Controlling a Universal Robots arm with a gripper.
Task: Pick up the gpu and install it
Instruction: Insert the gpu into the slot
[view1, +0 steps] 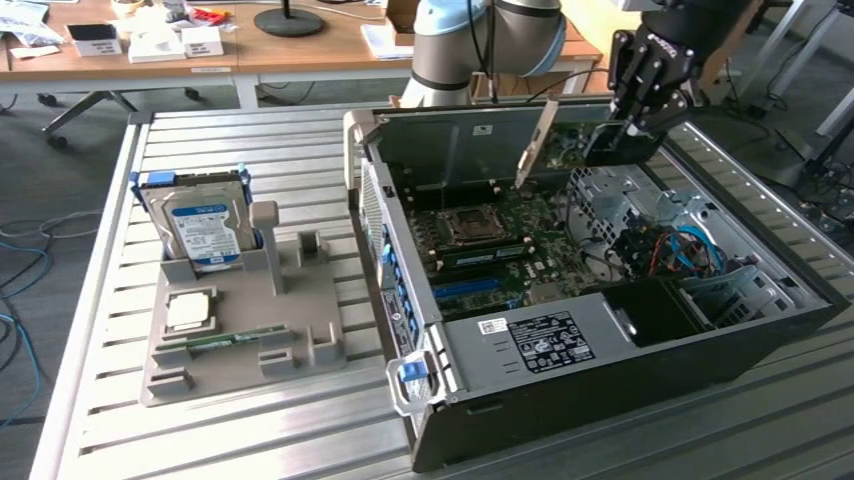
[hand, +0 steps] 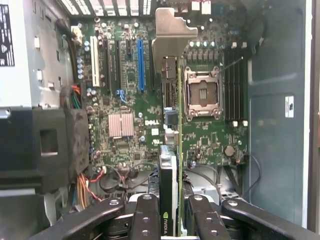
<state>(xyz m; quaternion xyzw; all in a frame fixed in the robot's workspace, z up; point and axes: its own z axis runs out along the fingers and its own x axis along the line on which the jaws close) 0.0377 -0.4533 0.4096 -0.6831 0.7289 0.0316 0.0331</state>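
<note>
Tabletop: the slatted metal tabletop (view1: 200, 440) carries the black open-sided computer case (view1: 601, 370), lying on its side.
Power supply: the grey box with the white label (view1: 541, 340) fills the case's near corner.
Holder: a grey moulded parts tray (view1: 240, 340) sits beside the case, with the silver hard drive with the blue-white label (view1: 203, 225) upright at its far end.
Motherboard: the green board (hand: 125, 100) covers the case floor, blue slot (hand: 140, 65) and square metal processor socket (hand: 202, 92) in plain sight.
GPU: here it is, the thin dark card with the silver bracket (hand: 169, 170), up on edge over the motherboard inside the case, bracket end nearest the case's slotted wall.
Hand: the black hand (view1: 617, 140) is clamped on the card, fingers (hand: 147, 215) pressed to both faces, above the case's far half.
</note>
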